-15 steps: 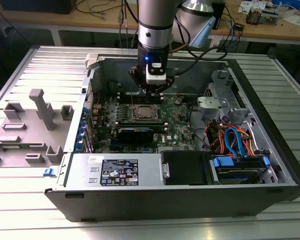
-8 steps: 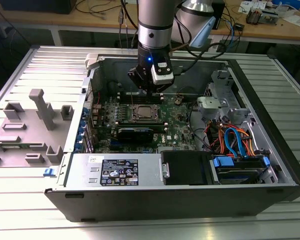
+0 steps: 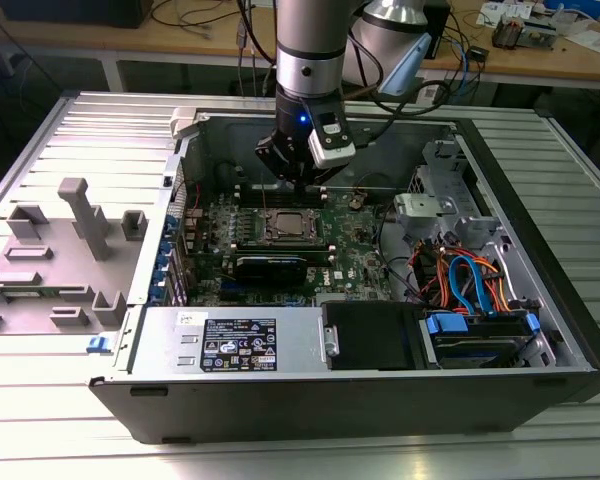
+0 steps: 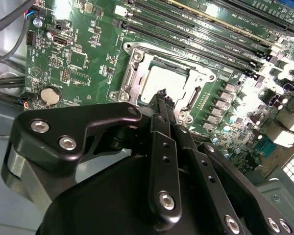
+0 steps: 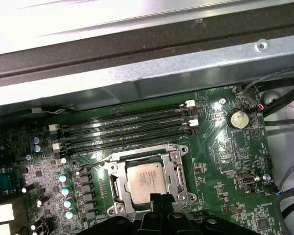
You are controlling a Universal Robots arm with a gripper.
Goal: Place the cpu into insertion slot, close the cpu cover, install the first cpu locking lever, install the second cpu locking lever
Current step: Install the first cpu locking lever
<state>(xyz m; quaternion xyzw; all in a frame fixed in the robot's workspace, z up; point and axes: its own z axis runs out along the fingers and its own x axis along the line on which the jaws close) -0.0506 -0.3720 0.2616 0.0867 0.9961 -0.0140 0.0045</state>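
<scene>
The cpu (image 5: 144, 178) lies flat in the insertion slot (image 3: 286, 226) on the green motherboard, its silver-grey top showing. The cpu cover (image 5: 175, 171), a silver frame plate, lies down around the chip, which shows through its central cut-out. In the second wrist view the cpu (image 4: 159, 81) and the cover (image 4: 132, 73) sit just beyond the black fingertips. My gripper (image 4: 164, 96) is shut with nothing between its fingers. It hovers over the socket's edge (image 5: 161, 197), and in the exterior view it hangs just above the board behind the socket (image 3: 300, 183).
Long black memory slots (image 5: 127, 129) run beside the socket toward the case wall (image 5: 137, 73). A black expansion card (image 3: 280, 265) stands in front of the socket. The power supply (image 3: 235, 345) and cabled drive bay (image 3: 470, 285) fill the case's front. A grey fixture (image 3: 70, 240) lies at the exterior view's left.
</scene>
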